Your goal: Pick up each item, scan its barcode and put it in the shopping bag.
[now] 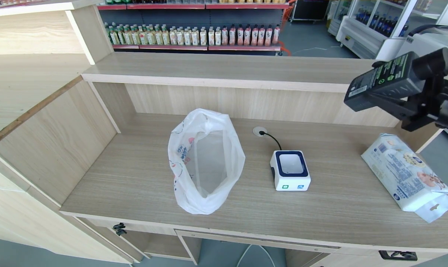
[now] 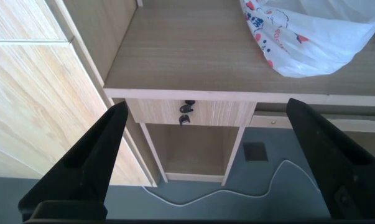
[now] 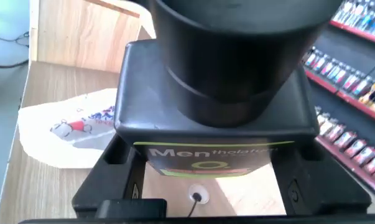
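Off the counter's (image 1: 134, 178) left front corner, the left gripper (image 2: 207, 106) hangs spread wide, holding nothing. On the counter stand a cartoon-printed shopping bag (image 1: 205, 163), a scanner (image 1: 290, 170) and a printed white pack (image 1: 404, 174). Raised at far right, the right gripper (image 1: 413, 98) clamps a black bottle (image 1: 383, 79) with green lettering and a barcode.

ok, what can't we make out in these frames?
Black bottle: right wrist view, its front label is seen at a steep slant.
Shopping bag: left wrist view, cut off by the frame edge.
White pack: head view, barcode too small to check.
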